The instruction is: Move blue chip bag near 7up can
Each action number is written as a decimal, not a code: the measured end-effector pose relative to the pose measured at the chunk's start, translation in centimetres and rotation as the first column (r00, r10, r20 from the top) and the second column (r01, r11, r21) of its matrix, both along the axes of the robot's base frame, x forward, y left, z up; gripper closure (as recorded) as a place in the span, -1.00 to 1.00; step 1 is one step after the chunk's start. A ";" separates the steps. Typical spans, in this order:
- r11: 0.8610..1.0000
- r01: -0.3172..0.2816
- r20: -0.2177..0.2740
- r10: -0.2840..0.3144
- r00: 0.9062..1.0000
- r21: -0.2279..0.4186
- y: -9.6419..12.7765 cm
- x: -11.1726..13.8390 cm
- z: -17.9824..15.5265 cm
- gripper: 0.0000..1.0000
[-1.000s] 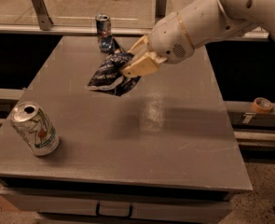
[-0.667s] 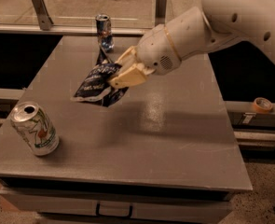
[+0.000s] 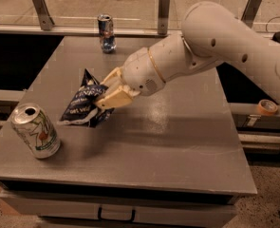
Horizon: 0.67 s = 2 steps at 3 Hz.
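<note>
A grey table (image 3: 177,146) fills the view, and the white arm (image 3: 225,37) reaches across it from the right. The blue chip bag (image 3: 80,109) sits low over the table's left side, near the upright 7up can (image 3: 36,131) at the front left, with nothing between them. A blue and silver can (image 3: 106,33) stands at the far edge, well apart. A tape roll (image 3: 267,107) lies beyond the table's right side. The gripper (image 3: 106,98) is at the bag's right edge, fingers half open and still opening.

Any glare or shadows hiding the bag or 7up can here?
Camera view: dim, warm light; the gripper, opening at the blue chip bag at mid-left, throws a soft shadow band on the table beneath; the 7up can shows a mild highlight on top, nothing washed out.
</note>
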<state>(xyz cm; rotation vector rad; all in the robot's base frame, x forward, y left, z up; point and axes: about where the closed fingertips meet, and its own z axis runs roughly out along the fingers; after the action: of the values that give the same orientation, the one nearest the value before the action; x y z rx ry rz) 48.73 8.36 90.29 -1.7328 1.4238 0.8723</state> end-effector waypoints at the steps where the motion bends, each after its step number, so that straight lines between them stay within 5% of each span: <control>1: 1.000 -0.009 0.001 0.009 1.000 0.005 0.3 -0.1 -0.7 -0.45; 2: 1.000 -0.024 0.001 0.024 1.000 0.006 0.4 -0.1 -1.1 -0.90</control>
<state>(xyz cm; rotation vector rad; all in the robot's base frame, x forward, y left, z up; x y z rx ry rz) 48.65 8.74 89.16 -1.7488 1.4016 0.8873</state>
